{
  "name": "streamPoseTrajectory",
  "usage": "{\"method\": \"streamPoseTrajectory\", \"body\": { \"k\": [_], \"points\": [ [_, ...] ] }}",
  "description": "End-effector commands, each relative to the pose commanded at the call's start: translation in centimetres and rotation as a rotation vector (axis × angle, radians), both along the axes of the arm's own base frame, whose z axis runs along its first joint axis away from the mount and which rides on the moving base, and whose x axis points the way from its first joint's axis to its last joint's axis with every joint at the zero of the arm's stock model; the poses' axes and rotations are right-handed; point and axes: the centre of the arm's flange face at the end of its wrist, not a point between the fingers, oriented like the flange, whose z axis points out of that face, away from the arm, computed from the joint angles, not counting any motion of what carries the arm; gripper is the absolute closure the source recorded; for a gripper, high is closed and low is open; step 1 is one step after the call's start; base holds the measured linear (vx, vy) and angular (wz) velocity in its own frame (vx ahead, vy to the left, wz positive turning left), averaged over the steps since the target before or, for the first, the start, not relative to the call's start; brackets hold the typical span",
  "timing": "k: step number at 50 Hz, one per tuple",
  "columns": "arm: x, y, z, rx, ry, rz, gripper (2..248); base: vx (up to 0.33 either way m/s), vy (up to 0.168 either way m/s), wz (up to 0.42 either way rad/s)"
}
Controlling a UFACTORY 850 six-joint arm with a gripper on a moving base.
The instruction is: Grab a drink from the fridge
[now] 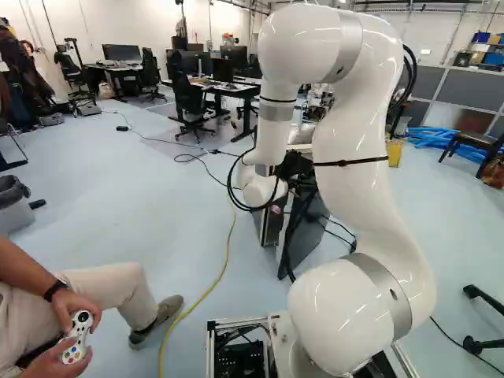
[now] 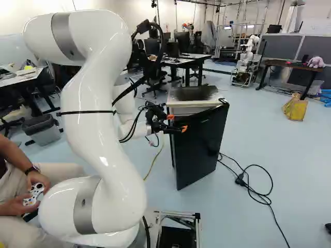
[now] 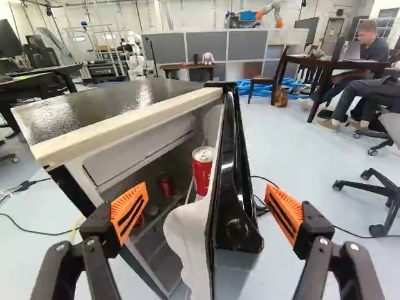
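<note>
can (image 3: 202, 170) in fridge door (image 3: 232, 147), second can (image 3: 165, 185) (deeper) inside fridge (image 3: 100, 107)

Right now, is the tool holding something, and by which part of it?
Nothing is held: the tool stands open, its pads clear of the fridge door.

Far ahead of the end effector (image 2: 177, 123): grey partition (image 3: 203, 49), plush toy (image 3: 208, 58), blue tubes (image 3: 245, 87). Off to its right, wheeled chair base (image 3: 356, 189). Off to its left, grey bin (image 2: 45, 135), yellow cable (image 1: 197, 303) on floor.
</note>
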Motion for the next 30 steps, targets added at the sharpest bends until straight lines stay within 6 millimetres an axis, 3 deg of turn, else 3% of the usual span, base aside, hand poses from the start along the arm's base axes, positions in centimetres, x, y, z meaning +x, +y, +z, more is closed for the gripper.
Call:
{"method": "streamPoseTrajectory", "body": {
  "k": [30],
  "points": [
    [-4.6, -1.6, 0.4, -0.009, 0.048, -0.018, 3, 0.000, 0.000, 0.000]
  ]
}}
